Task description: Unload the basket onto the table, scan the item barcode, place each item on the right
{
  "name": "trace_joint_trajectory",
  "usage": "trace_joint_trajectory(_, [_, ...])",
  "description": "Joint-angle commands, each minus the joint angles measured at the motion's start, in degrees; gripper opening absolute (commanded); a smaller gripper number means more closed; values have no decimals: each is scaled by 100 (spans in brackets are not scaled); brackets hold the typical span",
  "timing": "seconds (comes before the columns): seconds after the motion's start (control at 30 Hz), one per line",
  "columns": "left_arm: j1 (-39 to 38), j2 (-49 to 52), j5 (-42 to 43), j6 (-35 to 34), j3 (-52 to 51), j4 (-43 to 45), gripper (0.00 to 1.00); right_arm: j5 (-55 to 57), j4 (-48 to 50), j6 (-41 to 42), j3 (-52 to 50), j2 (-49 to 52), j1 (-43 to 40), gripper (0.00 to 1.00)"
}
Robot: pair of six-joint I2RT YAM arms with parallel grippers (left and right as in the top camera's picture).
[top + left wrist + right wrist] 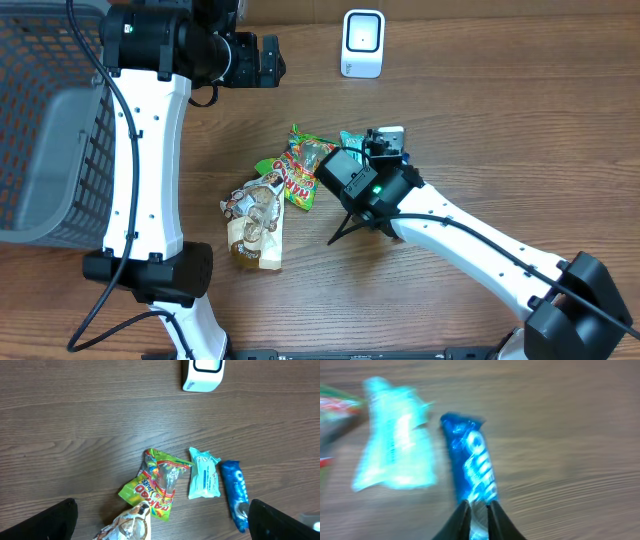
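The blue snack packet (235,492) is lying flat on the table (500,120), right of centre, its length running near to far. Bare wood is opening out to its right and on the far side, towards the white barcode scanner (362,43) standing well apart by the far edge. A pale teal packet (204,475) is lying just beside it on the left, a thin strip of wood showing between them. The blue wrapper is showing large white lettering and crimped ends, blurred in the right wrist view.

The right pincer (477,515) is reaching in low from the near right, fingers nearly together and hovering over the packet's near end.

Further left, a green and yellow candy bag (300,170) is touching a brown and white packet (255,225). The left pincer (162,527) is hanging above the far left with fingers wide apart, clamping nothing, beside a grey mesh basket (40,150).
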Motion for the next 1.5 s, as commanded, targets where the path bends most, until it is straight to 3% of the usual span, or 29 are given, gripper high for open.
trace_joint_trajectory(0.0, [9,-50,-50,44,46,9,100,-1937,302,-129,337,-579,-343,12])
trace_joint_trajectory(0.1, [9,-50,-50,44,46,9,100,-3373,525,-450,334,-817,-975,20])
trace_joint_trajectory(0.13, [9,-50,-50,44,46,9,100,-3751,431,-452,334,-833,-1257,31])
trace_joint_trajectory(0.2, [9,-50,-50,44,46,9,100,-4138,107,-538,319,-815,-1753,41])
trace_joint_trajectory(0.37, [9,-50,-50,44,46,9,100,-4636,-444,-1781,-76,-758,-2621,46])
trace_joint_trajectory(0.47, [9,-48,-50,44,46,9,100,-4634,-505,-2776,-446,-761,-2669,56])
trace_joint_trajectory(0.6, [9,-50,-50,44,46,9,100,-4308,-140,-3036,-946,-758,-2621,63])
trace_joint_trajectory(1.2, [9,-50,-50,44,46,9,100,-4959,2063,-3600,-2747,-758,-2614,54])
trace_joint_trajectory(1.4, [9,-50,-50,44,46,9,100,-4975,2308,-3497,-3025,-758,-2616,32])
trace_joint_trajectory(1.47, [9,-50,-50,44,46,9,100,-4953,2339,-3355,-3027,-758,-2616,15])
